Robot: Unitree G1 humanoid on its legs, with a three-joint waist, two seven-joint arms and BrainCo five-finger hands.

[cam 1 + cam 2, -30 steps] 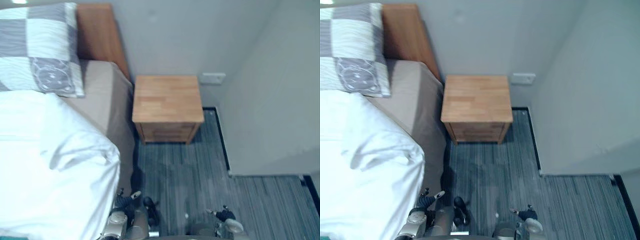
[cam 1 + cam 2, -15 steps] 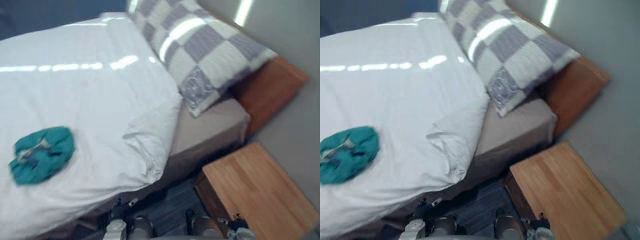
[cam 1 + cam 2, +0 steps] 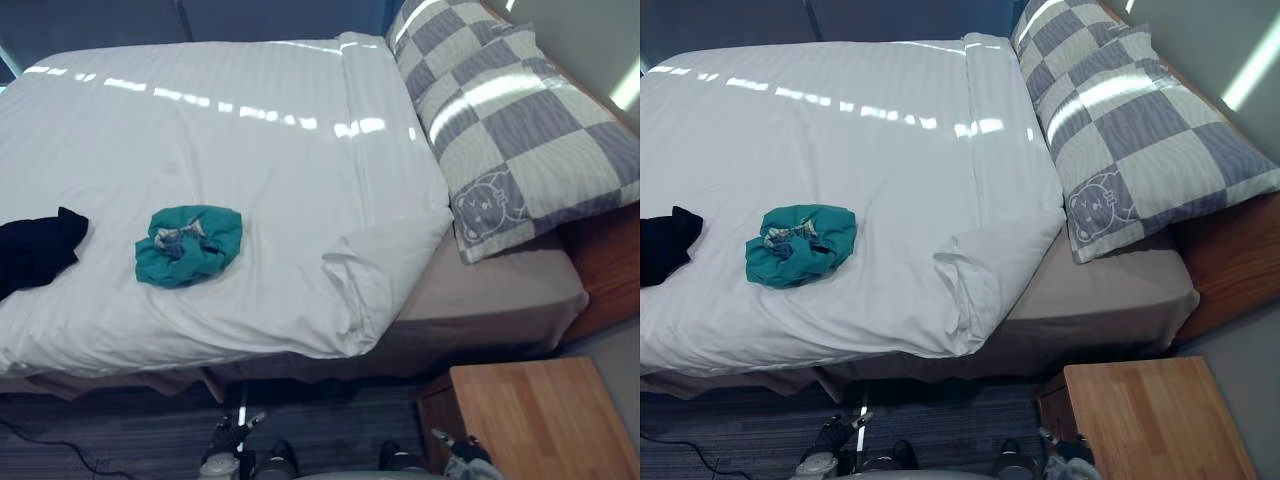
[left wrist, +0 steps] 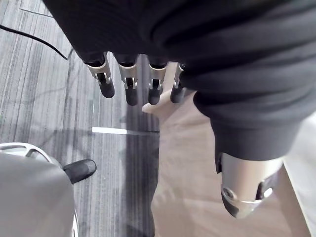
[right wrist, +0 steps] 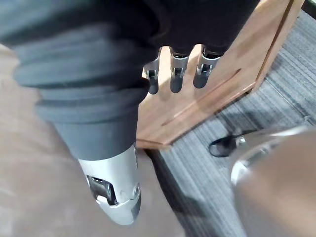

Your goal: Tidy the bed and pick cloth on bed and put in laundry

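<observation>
A crumpled teal cloth (image 3: pixel 188 245) lies on the white duvet (image 3: pixel 240 170) near the bed's front edge. A black cloth (image 3: pixel 35 250) lies at the left edge of the bed. One duvet corner (image 3: pixel 375 270) is folded back, baring the beige sheet (image 3: pixel 490 290). A grey-and-white checked pillow (image 3: pixel 520 120) rests at the head. My left hand (image 4: pixel 131 81) hangs low beside the bed skirt with straight fingers and holds nothing. My right hand (image 5: pixel 177 74) hangs by the nightstand, fingers relaxed and empty. Both hands also show at the bottom of the eye views, left hand (image 3: pixel 228 440), right hand (image 3: pixel 455 460).
A wooden nightstand (image 3: pixel 540 420) stands at the lower right, close to my right hand. The wooden headboard (image 3: pixel 610 260) runs behind the pillow. Grey striped carpet (image 3: pixel 120 440) lies in front of the bed.
The camera has swung left from the nightstand and wall to the bed, bringing the teal and black cloths into sight. Both hands stay low.
</observation>
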